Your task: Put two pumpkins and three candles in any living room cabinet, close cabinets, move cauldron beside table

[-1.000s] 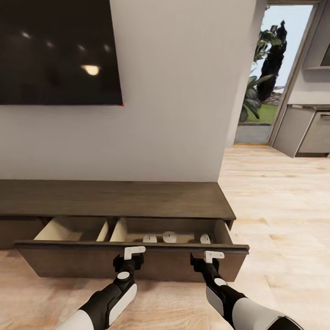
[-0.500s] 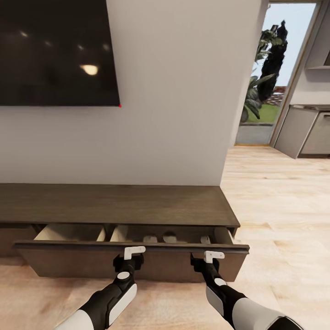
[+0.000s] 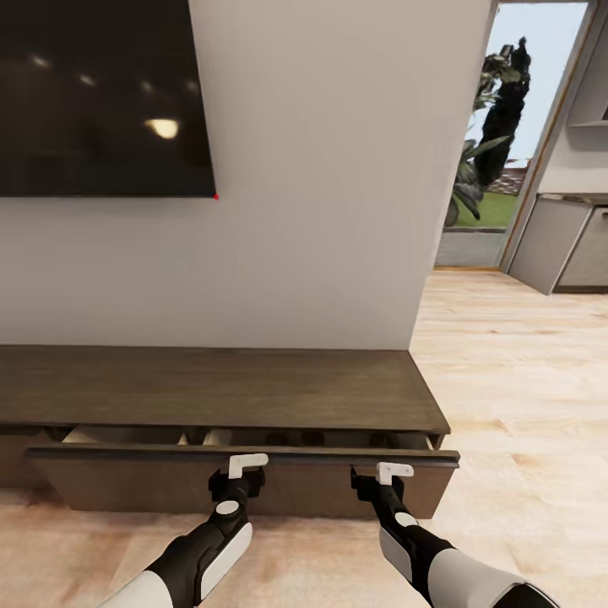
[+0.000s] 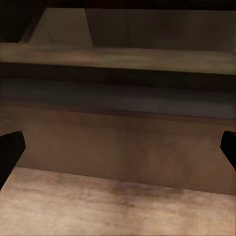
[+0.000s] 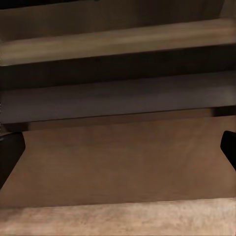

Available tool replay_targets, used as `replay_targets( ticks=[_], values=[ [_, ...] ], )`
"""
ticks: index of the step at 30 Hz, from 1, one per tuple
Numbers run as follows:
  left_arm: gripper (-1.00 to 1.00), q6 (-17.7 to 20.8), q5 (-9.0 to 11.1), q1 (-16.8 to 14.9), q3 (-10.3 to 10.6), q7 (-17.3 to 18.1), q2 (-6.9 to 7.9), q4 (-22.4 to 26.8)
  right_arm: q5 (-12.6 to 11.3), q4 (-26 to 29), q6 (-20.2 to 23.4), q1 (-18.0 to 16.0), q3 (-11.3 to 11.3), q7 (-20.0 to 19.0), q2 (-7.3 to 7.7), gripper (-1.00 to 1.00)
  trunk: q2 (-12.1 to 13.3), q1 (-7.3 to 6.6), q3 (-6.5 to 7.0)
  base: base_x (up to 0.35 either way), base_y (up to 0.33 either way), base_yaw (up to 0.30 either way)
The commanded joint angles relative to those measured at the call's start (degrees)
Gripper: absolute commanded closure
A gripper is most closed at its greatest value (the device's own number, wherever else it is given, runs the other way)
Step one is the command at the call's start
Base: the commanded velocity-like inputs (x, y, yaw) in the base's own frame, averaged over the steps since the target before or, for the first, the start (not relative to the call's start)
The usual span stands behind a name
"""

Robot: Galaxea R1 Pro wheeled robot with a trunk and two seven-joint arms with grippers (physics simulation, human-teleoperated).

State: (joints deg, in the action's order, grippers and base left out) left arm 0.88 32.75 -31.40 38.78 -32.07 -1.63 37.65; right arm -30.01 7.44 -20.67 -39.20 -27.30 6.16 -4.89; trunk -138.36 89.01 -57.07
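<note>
Both spread-open grippers, left (image 3: 247,466) and right (image 3: 392,473), press the cabinet (image 3: 211,384) drawer front (image 3: 253,485), nearly closed, a narrow gap left

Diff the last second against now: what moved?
The cabinet drawer slid inward, from about half open to a narrow gap, with the left gripper and right gripper against its front. The candles inside are now nearly hidden under the top. Both grippers stayed open, holding nothing. The view shifted slightly too.
</note>
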Motion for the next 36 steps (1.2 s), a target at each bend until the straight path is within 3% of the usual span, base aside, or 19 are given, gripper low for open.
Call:
replay_targets(
  ticks=[1,18,36],
  values=[
    [-1.0,0.1,0.3,-0.1,0.3,-0.4,0.05,0.1,0.4,0.1,-0.1,-0.1,-0.6,0.2,-0.03,-1.0,0.0,0.0,-0.04,0.149,0.0,0.0],
    [-1.0,0.1,0.3,-0.1,0.3,-0.4,0.05,0.1,0.4,0.1,-0.1,-0.1,-0.6,0.2,-0.03,-1.0,0.0,0.0,-0.04,0.133,0.0,0.0],
    [-1.0,0.1,0.3,-0.1,0.3,-0.4,0.05,0.1,0.4,0.1,-0.1,-0.1,-0.6,0.2,-0.03,-1.0,0.0,0.0,-0.04,0.047,0.0,0.0]
  ],
)
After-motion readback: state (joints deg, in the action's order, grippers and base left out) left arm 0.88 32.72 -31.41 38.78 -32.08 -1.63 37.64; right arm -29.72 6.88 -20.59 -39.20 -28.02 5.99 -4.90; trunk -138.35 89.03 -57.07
